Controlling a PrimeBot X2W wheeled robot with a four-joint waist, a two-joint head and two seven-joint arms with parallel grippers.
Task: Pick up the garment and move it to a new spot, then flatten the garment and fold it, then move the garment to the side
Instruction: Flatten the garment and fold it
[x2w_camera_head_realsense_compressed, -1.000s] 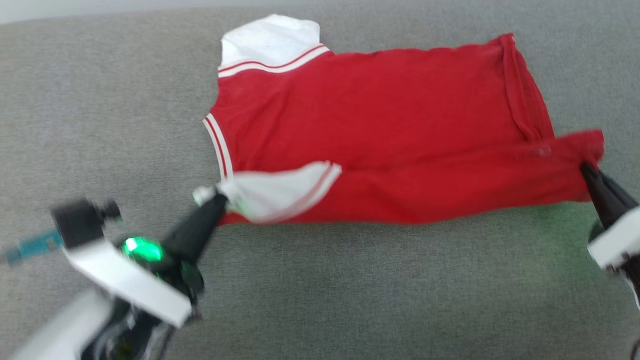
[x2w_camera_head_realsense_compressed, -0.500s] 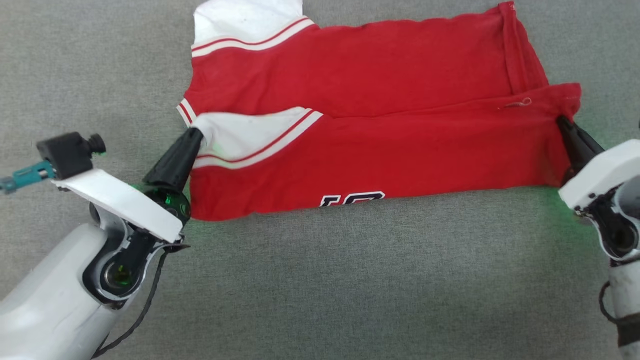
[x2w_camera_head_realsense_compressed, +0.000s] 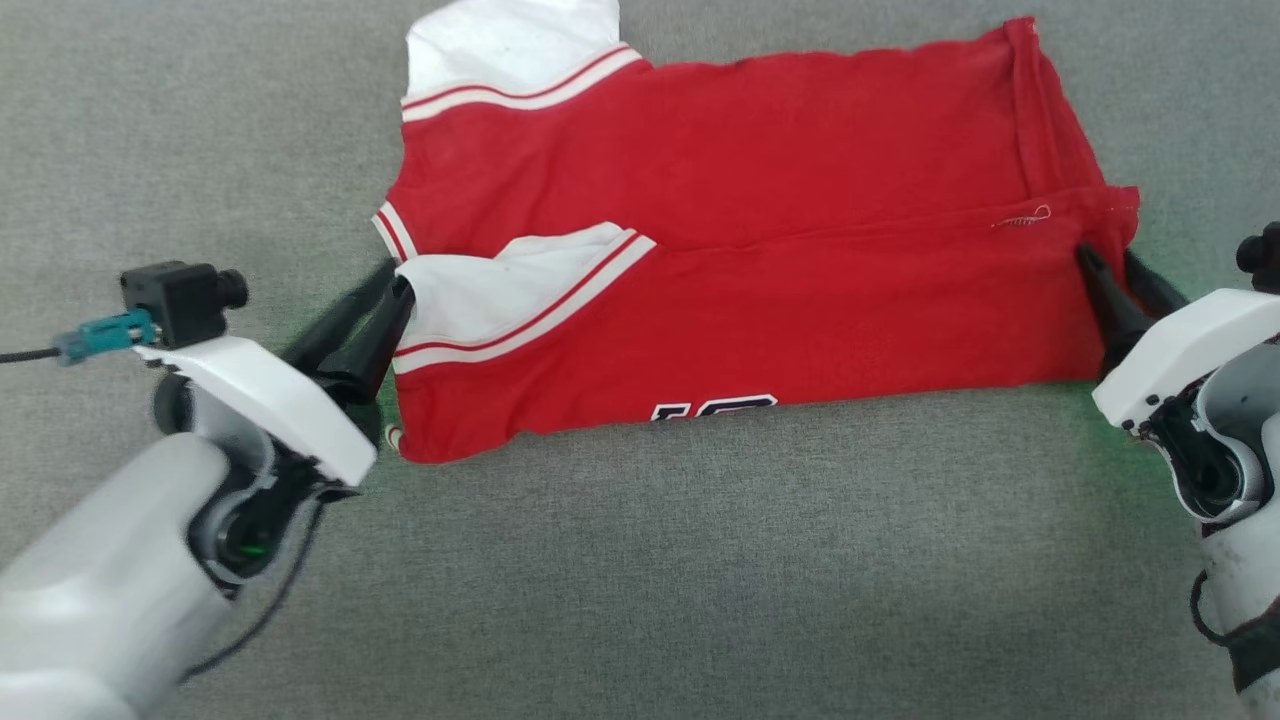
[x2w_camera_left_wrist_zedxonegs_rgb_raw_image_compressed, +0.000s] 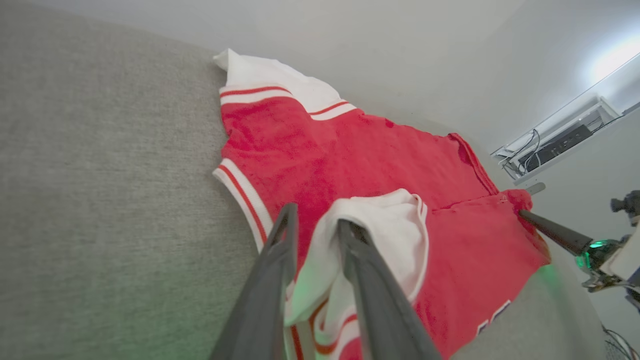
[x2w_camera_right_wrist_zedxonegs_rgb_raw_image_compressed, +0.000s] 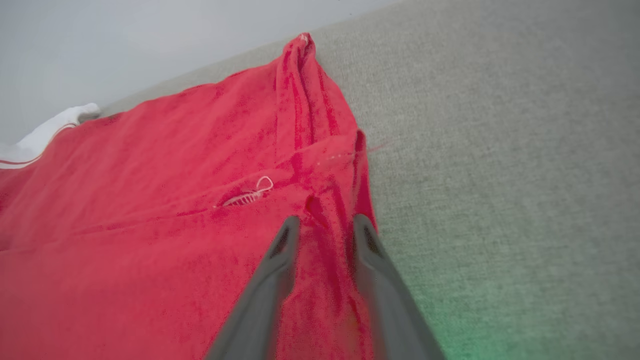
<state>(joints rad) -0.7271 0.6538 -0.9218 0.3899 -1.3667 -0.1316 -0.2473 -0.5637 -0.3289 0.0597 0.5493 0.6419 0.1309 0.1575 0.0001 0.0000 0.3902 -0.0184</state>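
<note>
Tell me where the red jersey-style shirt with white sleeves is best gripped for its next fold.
Probably the red shirt's two far corners: the white short sleeve at left, the red hem corner at right. Come in low from each end: the near half is already folded over, and those corners lie flat and free.

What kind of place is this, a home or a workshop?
Likely an indoor test room, though I can't be sure: a broad grey fabric surface holds the red garment, a bare pale wall stands behind it, and a shelf carries cables and a dark box.
</note>
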